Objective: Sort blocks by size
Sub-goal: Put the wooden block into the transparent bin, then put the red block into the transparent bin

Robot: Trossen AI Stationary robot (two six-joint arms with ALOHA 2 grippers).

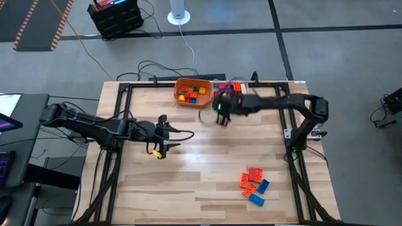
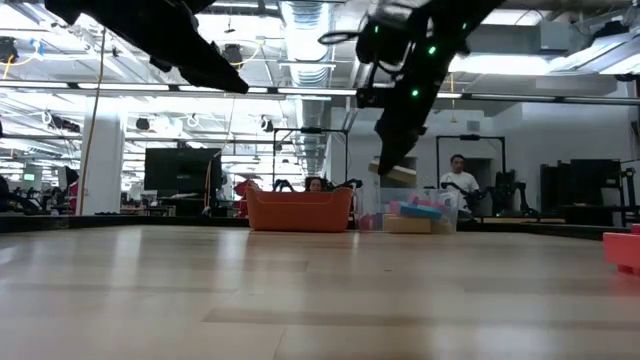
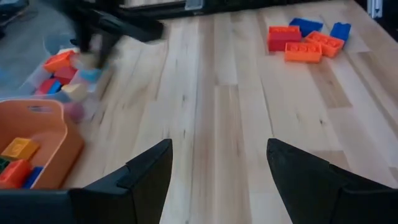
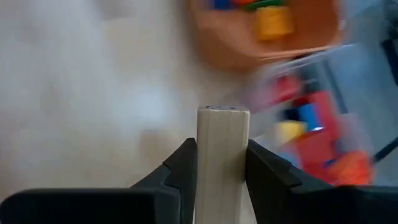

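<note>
We find the right gripper [image 4: 222, 171] raised above the table [image 1: 188, 169], just in front of the orange bowl [image 1: 192, 92] and the clear container [image 1: 229, 88]. Its two fingers [image 4: 180, 171] pinch a tan block [image 4: 222, 162] from both sides. The block is a long rectangle, and its long axis runs in line with the fingers, with one end projecting past the fingertips. In the low view the block [image 2: 393, 172] hangs below the gripper, clear of the table and slightly tilted.

The bowl holds small blocks in several colours (red, yellow, green, blue among them). The container beside it holds more mixed blocks.

A group of larger blocks [image 1: 254, 184], orange, red and blue, lies flat near the table's front right corner.

The left gripper [image 3: 217, 168] waits over the left part of the table, fingers spread apart and holding nothing.
</note>
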